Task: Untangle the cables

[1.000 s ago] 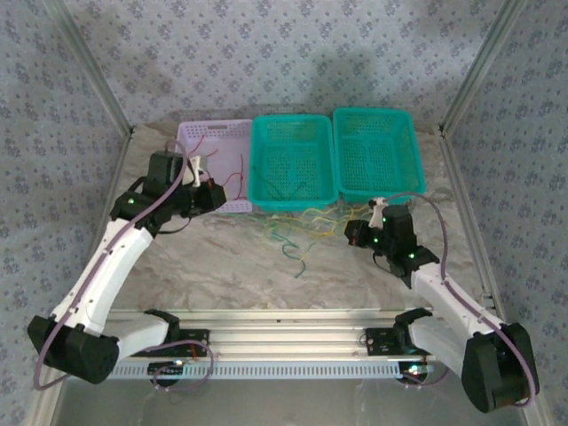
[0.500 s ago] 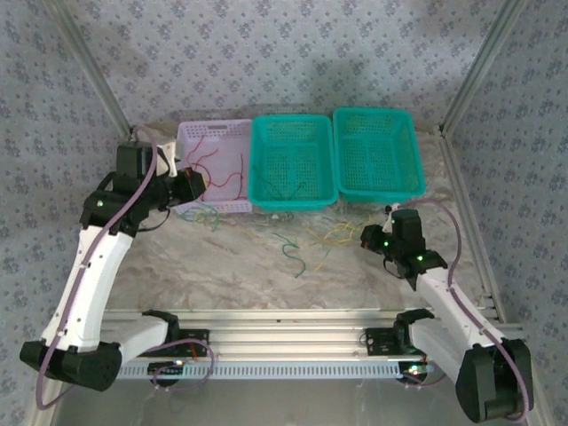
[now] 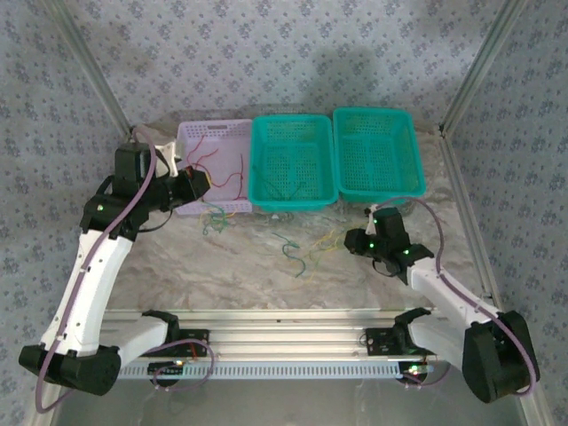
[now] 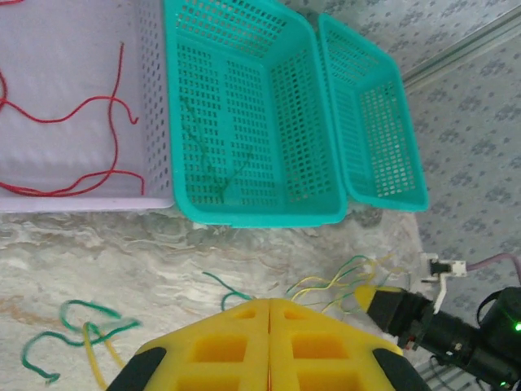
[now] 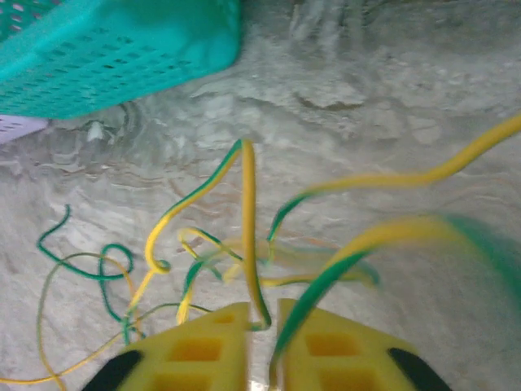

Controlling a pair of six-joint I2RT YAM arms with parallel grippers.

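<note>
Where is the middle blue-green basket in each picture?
Top external: the middle teal basket sits at the back, in the centre.
Left wrist: the middle teal basket is in the upper middle, reaching the top edge.
Right wrist: the middle teal basket is in the top left corner.
Shared landmark: the purple basket right beside it.

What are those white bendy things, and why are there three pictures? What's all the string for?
They are two robot arms bolted to a table. The big picture looks down from above; the other two come from a small camera on each wrist, showing its yellow fingers up close. The string is wire for the arms to untangle. A lilac basket holds red wires, beside two teal baskets. Green and yellow wires lie on the table. The left gripper is shut, with nothing seen in it. The right gripper has its fingers slightly apart, a yellow-and-green wire running between them.
</note>
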